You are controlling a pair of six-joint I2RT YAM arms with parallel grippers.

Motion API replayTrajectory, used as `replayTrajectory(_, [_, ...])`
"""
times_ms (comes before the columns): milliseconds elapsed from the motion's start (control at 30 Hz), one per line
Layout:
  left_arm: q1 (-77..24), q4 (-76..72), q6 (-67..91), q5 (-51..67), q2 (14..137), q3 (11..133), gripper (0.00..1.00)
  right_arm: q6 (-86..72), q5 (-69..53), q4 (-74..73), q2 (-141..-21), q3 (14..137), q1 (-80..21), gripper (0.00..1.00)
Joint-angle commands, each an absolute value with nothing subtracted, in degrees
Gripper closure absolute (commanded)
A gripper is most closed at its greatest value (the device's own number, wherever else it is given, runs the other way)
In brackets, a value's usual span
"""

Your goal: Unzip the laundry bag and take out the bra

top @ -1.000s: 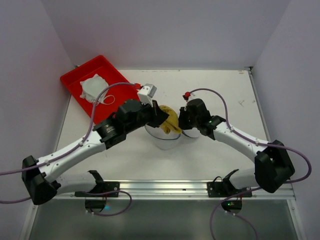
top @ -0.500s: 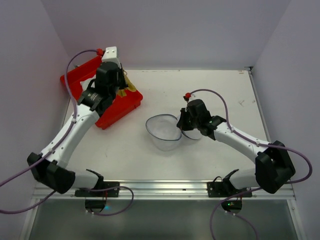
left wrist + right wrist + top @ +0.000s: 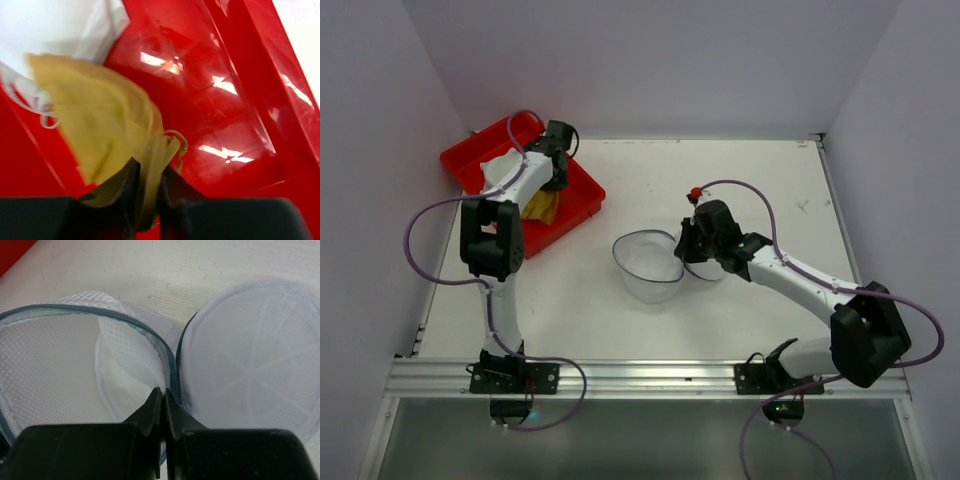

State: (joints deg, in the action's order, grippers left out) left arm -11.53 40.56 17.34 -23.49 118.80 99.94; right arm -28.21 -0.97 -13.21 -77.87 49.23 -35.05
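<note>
white worktop (image 3: 740, 175), far-left corner: left gripper (image 3: 149, 176) pinches a yellow fabric bra (image 3: 95, 115) over the red plastic tray (image 3: 225, 125); right gripper (image 3: 162, 396), closed, grips the white mesh laundry bag (image 3: 45, 370)

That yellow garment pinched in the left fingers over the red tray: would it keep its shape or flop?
Probably floppy: the yellow bra drapes in soft folds from the left fingers, a thin strap curling loose. Likely light, since a narrow pinch of cloth seems to carry it. Dropped in the red tray, it should crumple, not roll.
</note>
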Motion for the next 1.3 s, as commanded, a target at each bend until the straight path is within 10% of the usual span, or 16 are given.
replayTrajectory(0, [-11.7,45.8,17.5,-20.9,120.7,106.5,0.76,-27.2,-0.4,-12.4,-77.4,49.6,-35.3,0.98])
replayTrajectory(133, [-11.7,41.2,20.1,-16.2,111.6,102.1,0.22,-26.9,-0.4,-12.5,-77.9,50.4,-35.3,0.93])
replayTrajectory(233, [-11.9,35.7,22.9,-9.5,100.4,92.8,0.04,-27.0,-0.5,-12.3,-78.6,51.2,-35.3,0.91])
replayTrajectory(533, [-25.4,20.2,33.6,2.5,73.0,59.7,0.19,-28.3,-0.1,-12.9,-81.3,53.1,-35.3,0.78])
replayTrajectory(933, [-40.2,8.9,43.5,-1.7,79.2,45.1,0.37,-30.5,2.8,-13.6,-81.7,53.4,-35.1,0.75])
replayTrajectory(1267, [-40.5,6.9,44.3,-6.2,83.9,40.1,0.41,-39.0,8.4,-21.9,-77.3,47.5,-21.6,0.31])
